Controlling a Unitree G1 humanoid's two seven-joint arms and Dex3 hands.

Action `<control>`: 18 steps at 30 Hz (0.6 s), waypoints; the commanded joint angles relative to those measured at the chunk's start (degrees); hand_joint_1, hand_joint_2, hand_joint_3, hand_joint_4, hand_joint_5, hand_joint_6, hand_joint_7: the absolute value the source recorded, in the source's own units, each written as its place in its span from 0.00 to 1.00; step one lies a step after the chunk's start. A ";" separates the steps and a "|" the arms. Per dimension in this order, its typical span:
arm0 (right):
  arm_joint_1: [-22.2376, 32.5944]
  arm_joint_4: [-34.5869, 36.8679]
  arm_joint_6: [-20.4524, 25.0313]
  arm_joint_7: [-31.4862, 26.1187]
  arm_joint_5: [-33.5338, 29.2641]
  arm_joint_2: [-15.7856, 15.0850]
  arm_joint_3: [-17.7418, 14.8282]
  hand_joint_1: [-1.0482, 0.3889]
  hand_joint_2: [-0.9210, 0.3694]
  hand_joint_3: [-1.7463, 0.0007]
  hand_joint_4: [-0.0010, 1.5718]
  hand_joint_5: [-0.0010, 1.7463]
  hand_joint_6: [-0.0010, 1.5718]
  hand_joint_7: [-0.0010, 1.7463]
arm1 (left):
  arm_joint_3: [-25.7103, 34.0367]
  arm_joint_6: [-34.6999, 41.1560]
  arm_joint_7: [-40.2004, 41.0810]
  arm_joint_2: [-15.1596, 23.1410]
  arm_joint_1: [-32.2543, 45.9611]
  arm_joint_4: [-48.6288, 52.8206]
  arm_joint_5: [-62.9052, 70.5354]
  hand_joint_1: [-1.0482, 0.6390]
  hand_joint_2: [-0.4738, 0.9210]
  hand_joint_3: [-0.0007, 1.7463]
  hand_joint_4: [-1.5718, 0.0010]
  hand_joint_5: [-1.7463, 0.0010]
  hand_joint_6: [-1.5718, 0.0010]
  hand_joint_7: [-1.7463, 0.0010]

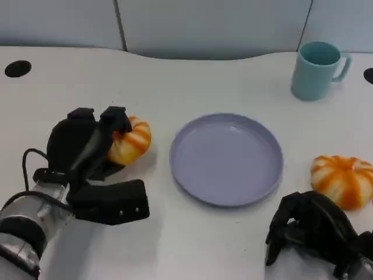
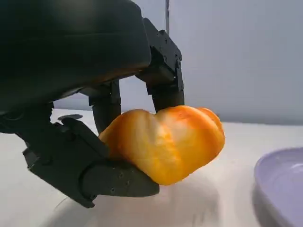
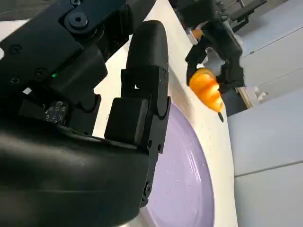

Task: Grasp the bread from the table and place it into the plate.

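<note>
1. The left hand [image 1: 87, 153] grips the orange-striped bread roll [image 1: 129, 140]. In the left wrist view its fingers [image 2: 163, 71] come down over the top of the roll [image 2: 165, 142] while a lower digit [image 2: 94, 175] supports it from beneath. Opposed contact of this kind keeps a soft, rounded item from slipping out.
2. In the left wrist view a shadow lies on the table under the roll, which suggests the roll is just clear of the surface. Contact with the table cannot be ruled out.
3. The held roll lies just beside the left edge of the lavender plate [image 1: 227, 158], not yet over it. The remaining step is judged to be a short carry to the right, then release over the plate's centre.
4. The right hand [image 1: 315, 230] rests low at the near right of the table with its fingers curled in and nothing held. It is clear of the plate.
5. A second striped bread roll [image 1: 344, 179] sits on the table just beyond the right hand, near the plate's right rim.
6. A teal mug [image 1: 317, 70] stands at the far right, well apart from the carry path.
</note>
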 commanded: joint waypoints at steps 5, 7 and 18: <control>0.38 0.52 -0.01 -0.40 -0.47 -1.11 0.11 0.00 0.30 1.00 1.00 0.35 1.00 0.24 | 2.89 -6.67 -4.18 -1.74 -4.05 -4.80 -4.01 0.53 0.72 0.60 0.45 0.00 0.57 0.00; 0.37 0.45 0.21 -0.28 -0.50 -1.27 0.13 0.00 0.29 1.00 1.00 0.36 1.00 0.24 | 2.56 -6.65 -7.21 -2.57 -5.22 -5.97 -4.12 0.53 0.68 0.64 0.45 0.00 0.57 0.00; 0.26 0.61 0.66 0.06 -0.18 -1.35 -0.06 0.00 0.30 1.00 1.00 0.35 1.00 0.24 | 0.75 -10.52 -25.76 -5.56 -11.20 -6.66 -5.06 0.48 0.74 0.65 0.41 0.00 0.52 0.00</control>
